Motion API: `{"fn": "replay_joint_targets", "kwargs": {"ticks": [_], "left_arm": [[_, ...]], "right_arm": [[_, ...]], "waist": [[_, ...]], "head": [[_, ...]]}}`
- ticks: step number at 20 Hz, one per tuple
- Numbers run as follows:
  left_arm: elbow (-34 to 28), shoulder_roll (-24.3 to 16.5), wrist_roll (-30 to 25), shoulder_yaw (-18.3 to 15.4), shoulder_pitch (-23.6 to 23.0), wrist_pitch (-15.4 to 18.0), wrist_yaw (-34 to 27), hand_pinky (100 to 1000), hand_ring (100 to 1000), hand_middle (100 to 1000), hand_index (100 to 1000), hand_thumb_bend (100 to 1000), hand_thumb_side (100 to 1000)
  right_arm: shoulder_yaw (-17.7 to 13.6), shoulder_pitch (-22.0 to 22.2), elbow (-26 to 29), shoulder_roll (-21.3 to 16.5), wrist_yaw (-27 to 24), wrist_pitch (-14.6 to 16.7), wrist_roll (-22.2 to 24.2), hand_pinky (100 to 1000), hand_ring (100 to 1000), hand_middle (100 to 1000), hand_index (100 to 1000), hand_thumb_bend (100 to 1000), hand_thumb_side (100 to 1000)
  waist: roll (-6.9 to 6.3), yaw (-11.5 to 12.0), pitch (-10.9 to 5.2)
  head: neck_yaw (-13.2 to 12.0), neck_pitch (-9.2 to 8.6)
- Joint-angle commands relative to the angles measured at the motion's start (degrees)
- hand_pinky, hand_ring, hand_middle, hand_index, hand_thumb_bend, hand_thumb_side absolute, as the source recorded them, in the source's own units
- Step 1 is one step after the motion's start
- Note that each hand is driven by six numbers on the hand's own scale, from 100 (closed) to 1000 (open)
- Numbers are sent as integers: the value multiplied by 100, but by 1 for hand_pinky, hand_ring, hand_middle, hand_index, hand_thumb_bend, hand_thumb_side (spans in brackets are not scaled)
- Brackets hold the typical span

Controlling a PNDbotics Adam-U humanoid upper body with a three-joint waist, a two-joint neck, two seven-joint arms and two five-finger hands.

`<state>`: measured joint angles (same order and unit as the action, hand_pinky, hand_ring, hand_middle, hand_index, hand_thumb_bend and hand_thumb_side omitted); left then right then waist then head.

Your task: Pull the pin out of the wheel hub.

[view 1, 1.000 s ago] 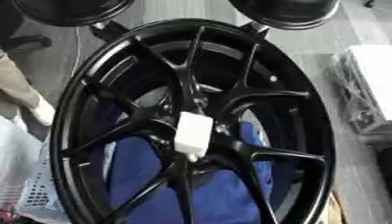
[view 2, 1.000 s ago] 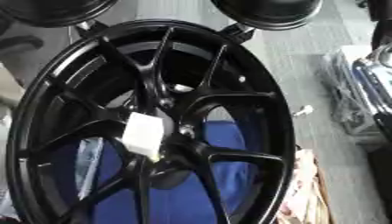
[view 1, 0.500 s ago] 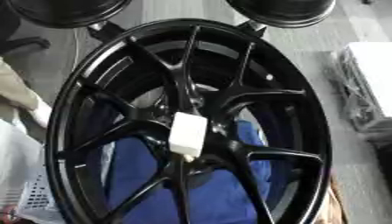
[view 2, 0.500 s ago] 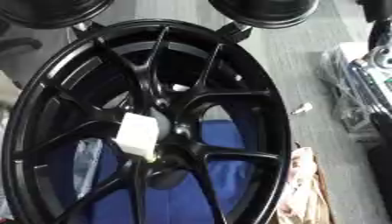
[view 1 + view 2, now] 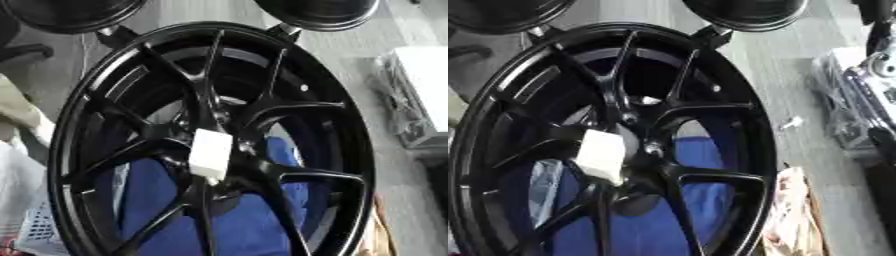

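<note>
Only part of the right robot hand can be made out, in the right eye view, so how far the fingers are open, or whether they hold anything, cannot be told. In the left eye view a black wheel (image 5: 203,95) with thin forked spokes fills most of the picture, lying flat, face up, its rim reaching from the top to the lower edge. At its middle is the hub (image 5: 251,166), and a white block (image 5: 211,156) lies right on the hub, slightly askew, covering the hub's left part; whether this block is the pin or only a tag cannot be told, and nothing touches it. Blue cloth (image 5: 236,225) shows through the lower gaps between the spokes, under the wheel. Two dark round things sit at the top edge, one at the left (image 5: 74,12) and one at the right (image 5: 319,11), each just above the rim. A white box (image 5: 424,95) lies on the grey floor well to the right, and a white bag (image 5: 17,200) shows at the lower left. In the right eye view the block again sits on the hub, left of centre. A small white scrap (image 5: 792,122) lies on the floor just right of the rim, a pale crumpled sheet (image 5: 789,215) lies by the lower right of the wheel, and part of the black and silver right hand shows at the right edge.
</note>
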<state>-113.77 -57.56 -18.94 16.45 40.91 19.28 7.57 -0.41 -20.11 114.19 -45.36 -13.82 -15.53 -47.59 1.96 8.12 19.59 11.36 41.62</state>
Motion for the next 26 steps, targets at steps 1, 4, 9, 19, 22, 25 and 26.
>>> {"fn": "replay_joint_targets", "kwargs": {"ticks": [1,4,9,19,22,25,26], "left_arm": [[-82,-169,-403,293,382,54,58,821,763,761,814,166,528],[-82,-82,-762,609,729,65,38,825,769,769,820,163,540],[-82,68,-1237,953,1205,551,26,823,782,787,832,228,453],[-82,664,-1886,1498,1919,1121,136,820,785,793,842,283,359],[-82,859,-2073,1596,2137,1165,199,815,793,803,851,353,314],[-82,1101,-2185,1676,2346,1282,365,813,793,804,848,363,294],[-82,1187,-2211,1709,2397,1290,391,813,793,804,847,361,293]], "right_arm": [[-44,-40,40,-141,40,-260,-204,665,641,557,690,100,626],[-30,-34,40,-138,52,-284,-199,665,640,556,689,100,627],[13,-40,40,-130,53,-294,-186,665,640,556,689,100,629],[88,-34,40,-79,64,-299,-121,663,638,554,688,100,634],[122,-37,40,-65,68,-311,-93,663,638,554,687,100,634],[134,-32,40,-39,83,-317,-90,662,638,554,685,100,636],[137,-30,40,-31,86,-318,-92,661,638,553,685,100,636]], "waist": [[4,-9,-147],[6,2,-149],[-1,19,-158],[14,45,-163],[17,57,-161],[21,71,-161],[23,74,-162]], "head": [[45,-92],[66,-97],[93,-128],[197,-172],[223,-171],[220,-190],[215,-196]]}}
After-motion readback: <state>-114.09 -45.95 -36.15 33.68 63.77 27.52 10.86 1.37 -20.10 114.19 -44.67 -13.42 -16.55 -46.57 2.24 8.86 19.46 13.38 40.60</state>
